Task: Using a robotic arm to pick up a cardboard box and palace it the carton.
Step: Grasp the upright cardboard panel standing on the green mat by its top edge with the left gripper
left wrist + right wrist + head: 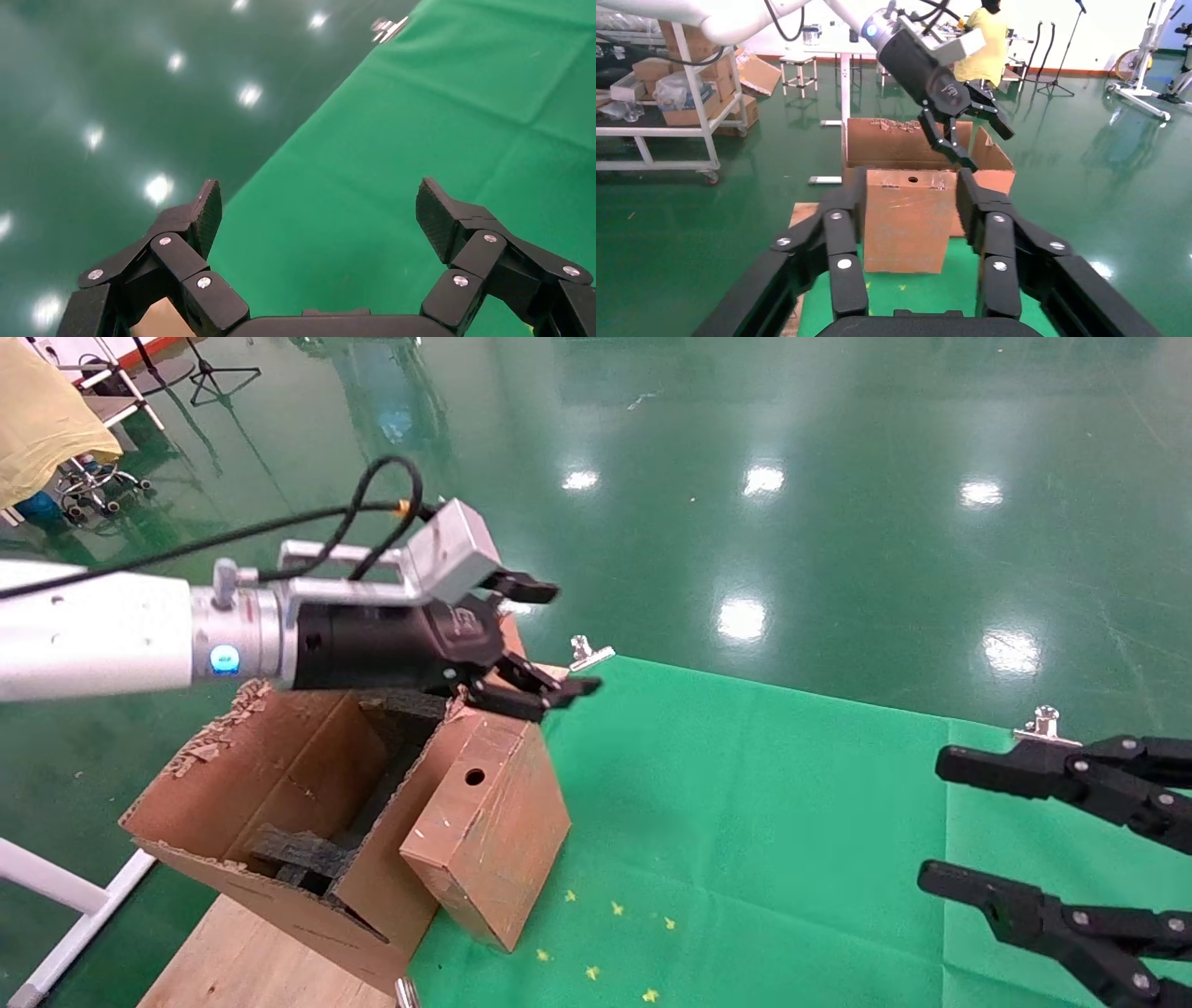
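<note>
The cardboard box (489,822), brown with shiny tape and a round hole in its upper face, stands tilted on the green cloth and leans against the carton's side. It also shows in the right wrist view (905,225). The carton (270,775) has ragged torn flaps and black foam (298,854) inside; it stands behind the box in the right wrist view (891,144). My left gripper (570,637) is open and empty, hovering just above the box's top edge (320,200) (986,149). My right gripper (936,820) is partly closed and empty at the near right (910,184).
A green cloth (745,822) covers the table, held by metal clamps (589,652) (1045,721). The carton rests on a wooden board (242,952). A white frame leg (56,887) is at the lower left. Glossy green floor lies beyond. A shelf cart (673,91) stands far behind.
</note>
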Robot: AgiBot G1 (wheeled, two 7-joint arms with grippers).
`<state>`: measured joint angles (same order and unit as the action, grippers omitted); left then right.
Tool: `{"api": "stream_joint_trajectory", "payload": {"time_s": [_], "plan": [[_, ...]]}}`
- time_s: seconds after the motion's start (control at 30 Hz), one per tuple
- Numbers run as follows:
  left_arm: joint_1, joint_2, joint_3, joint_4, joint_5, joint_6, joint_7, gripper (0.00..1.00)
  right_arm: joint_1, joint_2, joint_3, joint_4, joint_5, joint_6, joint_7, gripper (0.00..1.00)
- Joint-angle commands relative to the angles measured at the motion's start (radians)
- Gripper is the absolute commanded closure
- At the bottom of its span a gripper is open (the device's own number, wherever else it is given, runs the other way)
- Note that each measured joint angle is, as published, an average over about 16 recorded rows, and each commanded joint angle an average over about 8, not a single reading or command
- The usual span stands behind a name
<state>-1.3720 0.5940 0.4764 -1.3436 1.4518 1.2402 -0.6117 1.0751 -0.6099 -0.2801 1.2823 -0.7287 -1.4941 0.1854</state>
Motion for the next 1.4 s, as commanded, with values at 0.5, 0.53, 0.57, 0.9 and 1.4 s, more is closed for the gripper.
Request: {"api": "stream_joint_trajectory", "payload": {"time_s": [0.5,0.53,0.57,0.9,1.4], "plan": [[-0.183,0.022,0.139,0.001,0.268,0.223,-0.536,0.0,0.0,0.0,-0.001,0.0,0.001,0.0,-0.001,1.0],[-0.184,0.023,0.143,0.001,0.271,0.231,-0.545,0.0,0.0,0.0,-0.001,0.0,0.001,0.0,-0.001,1.0],[-0.184,0.025,0.147,0.001,0.273,0.237,-0.554,0.0,0.0,0.001,-0.001,0.0,0.001,0.0,-0.001,1.0],[-0.175,0.032,0.183,-0.002,0.293,0.269,-0.583,0.0,0.0,0.001,-0.002,0.0,0.001,0.001,-0.001,1.0],[-0.142,0.04,0.213,-0.009,0.296,0.247,-0.561,0.31,0.0,0.001,-0.002,0.0,0.001,0.001,-0.001,0.43]]}}
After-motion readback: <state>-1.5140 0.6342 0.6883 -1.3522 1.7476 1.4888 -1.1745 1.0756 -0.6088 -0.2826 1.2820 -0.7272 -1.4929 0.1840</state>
